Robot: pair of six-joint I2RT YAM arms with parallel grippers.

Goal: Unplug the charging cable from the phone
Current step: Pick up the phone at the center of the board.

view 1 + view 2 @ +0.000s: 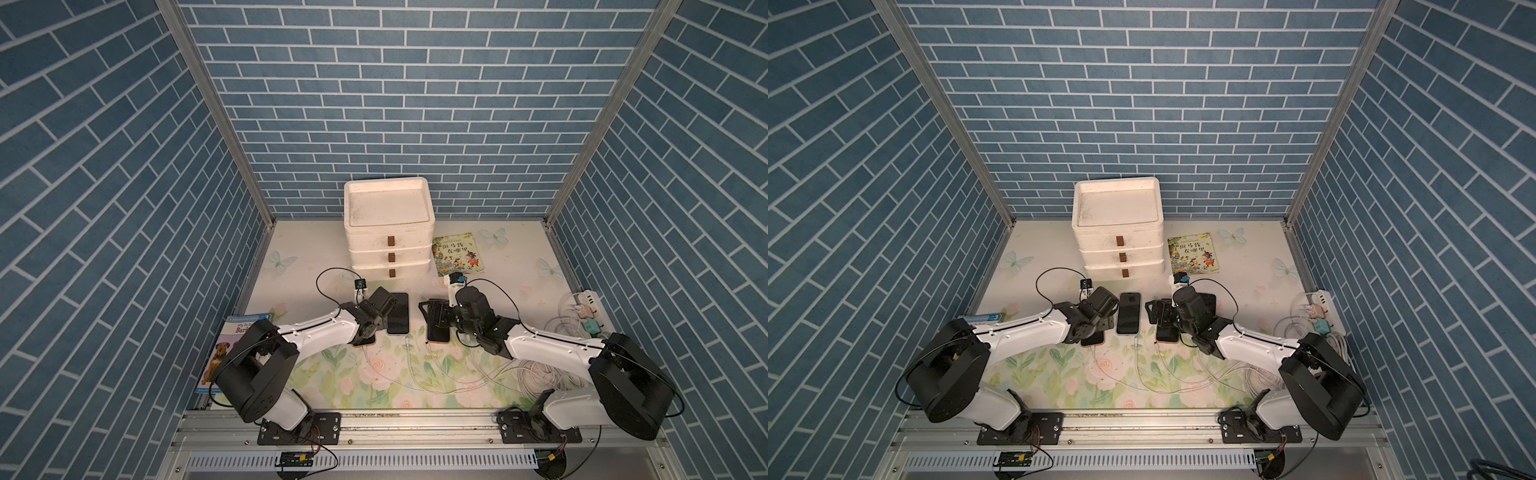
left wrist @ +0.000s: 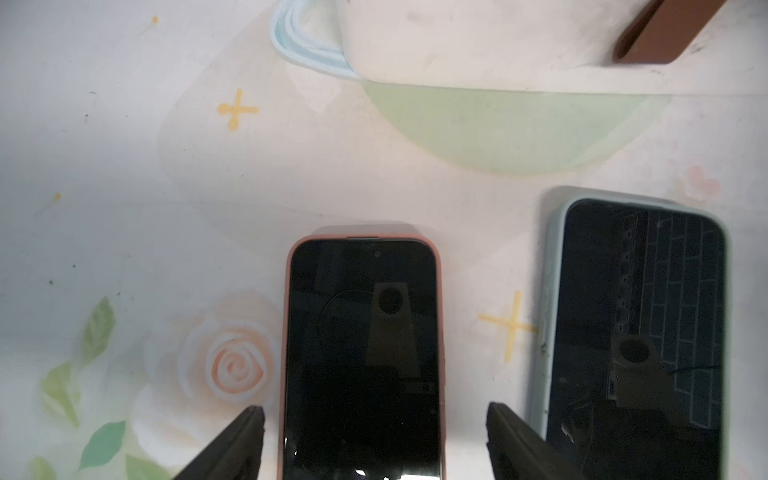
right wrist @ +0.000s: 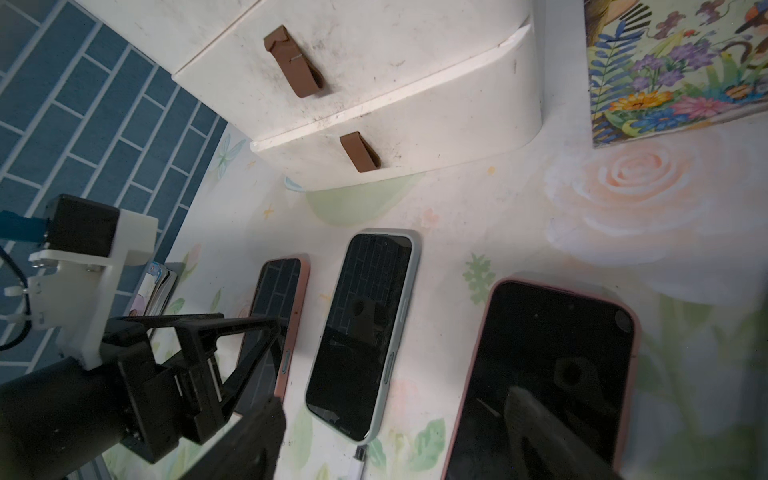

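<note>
Left tool (image 2: 375,411) released, straddling pink-cased phone (image 2: 361,353); right tool (image 3: 395,398) released too. Uneven clamp could skid phone, tugging white charging cable (image 1: 1096,355).

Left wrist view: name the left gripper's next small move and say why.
Probably close the left gripper on the left phone to pin it. The gripper is open and straddles that phone, and the cable still looks plugged into its near end.
</note>
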